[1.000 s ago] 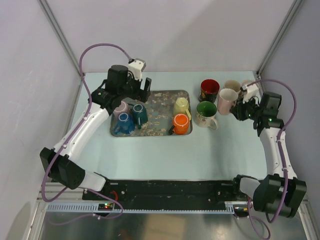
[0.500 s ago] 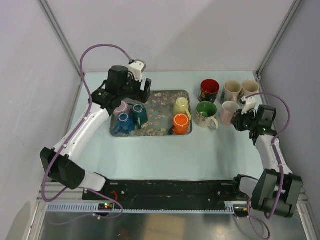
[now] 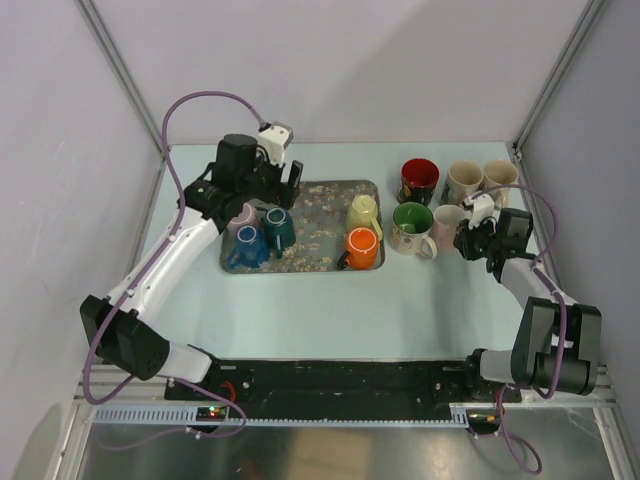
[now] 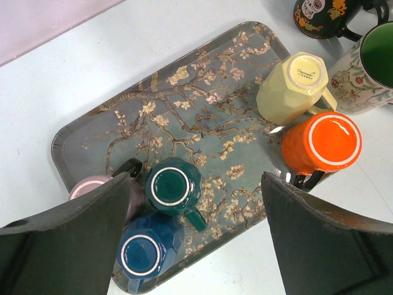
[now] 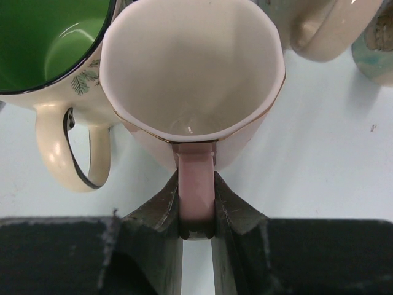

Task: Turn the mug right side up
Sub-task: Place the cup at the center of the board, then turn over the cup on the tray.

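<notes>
My right gripper (image 5: 196, 206) is shut on the handle of a pale pink mug (image 5: 190, 80), which stands mouth up on the table right of the green-lined mug (image 5: 49, 55). In the top view the pink mug (image 3: 447, 223) sits just left of the right gripper (image 3: 470, 238). My left gripper (image 4: 196, 239) is open and empty, hovering above the floral tray (image 4: 202, 110). On the tray several mugs stand upside down: teal (image 4: 172, 185), blue (image 4: 146, 254), yellow (image 4: 295, 86), orange (image 4: 322, 142), and a pink one (image 4: 83, 187) partly hidden behind my left finger.
A dark red-lined mug (image 3: 419, 180) and two cream mugs (image 3: 464, 181) (image 3: 500, 176) stand upright at the back right. The tray (image 3: 330, 190) lies centre-left. Enclosure walls close in on both sides.
My right gripper has carried the pale pink mug down and toward the front, keeping it mouth up beside the green-lined mug. The left arm has barely moved.
</notes>
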